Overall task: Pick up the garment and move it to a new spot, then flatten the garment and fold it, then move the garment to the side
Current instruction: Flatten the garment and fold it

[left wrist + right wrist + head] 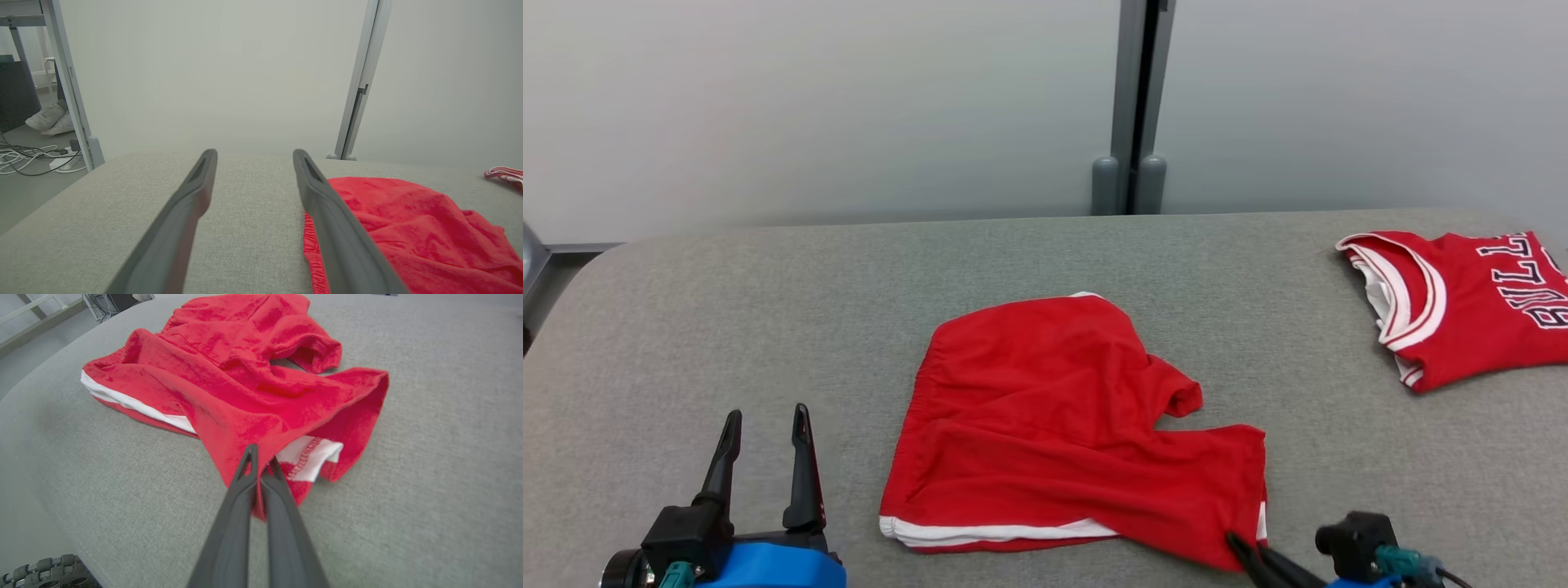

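1. Counter (727, 327): grey cloth top. Its front edge lies below the head view, so how far the cloth overhangs that edge cannot be read.
2. Shorts (1045, 408): red, lying at mid-counter towards the front edge, well apart from both side edges.
   - Judged light, limp and not slippery. They will sag and trail from any single hold, and there is nothing fragile about them.
   - One leg is bunched and curled over near the middle, so the layers beneath are hidden and the true outline is unclear.
   - Best holds, as a judgement: the two ends of the waistband (929, 367), or both leg corners. A two-point lift should keep the cloth spread.
3. Jersey (1462, 302): red with white trim, at the far right edge of the counter. It is cut off by the frame and its lettering is only partly readable. It lies well apart from the shorts.
4. Left claw (768, 412): fingers spread wide and holding nothing, near the front left of the counter, just beside the waistband side of the shorts.
5. Right claw (260, 457): fingers pressed together, pinching the front corner of the nearer leg, beside the white band (314, 457).
   - How many layers are in the pinch cannot be told.
   - The fingertips are in plain view, with cloth between them.
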